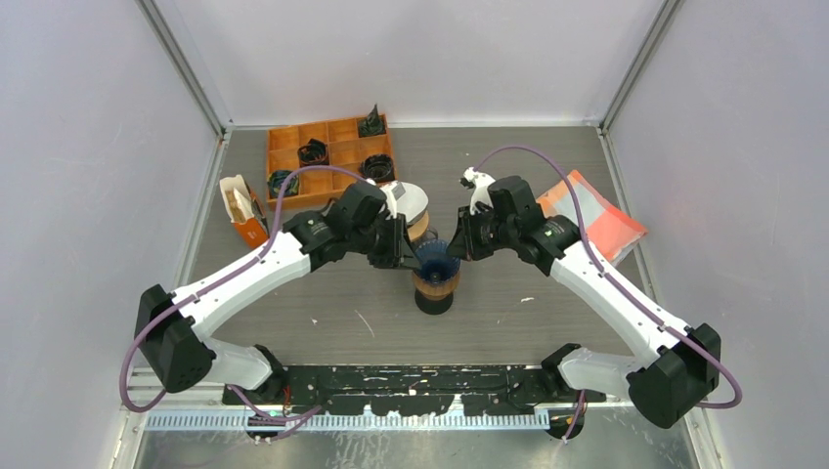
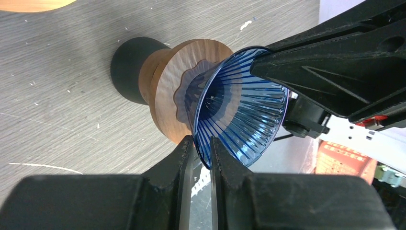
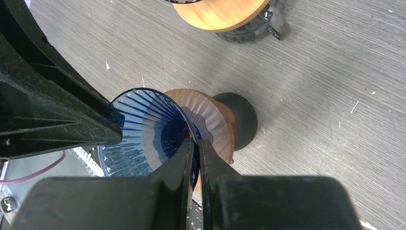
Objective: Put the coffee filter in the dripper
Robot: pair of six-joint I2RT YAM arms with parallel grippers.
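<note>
Pinching one blue dripper [image 2: 239, 110] at its rim: two grippers, left gripper [image 2: 201, 143] and right gripper [image 3: 195, 143], on opposite sides. White coffee filter [image 1: 412, 198] sits just behind on one wooden stand [image 3: 220, 12]; count unclear.

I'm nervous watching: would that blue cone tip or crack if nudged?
The blue dripper looks like thin, ribbed, see-through glass or plastic, so it is probably stiff, light and possibly brittle. It sits wide-mouthed atop a wooden collar and a small dark base, so it is likely top-heavy. The left gripper and right gripper pinch its thin rim; smooth walls may slip.
</note>
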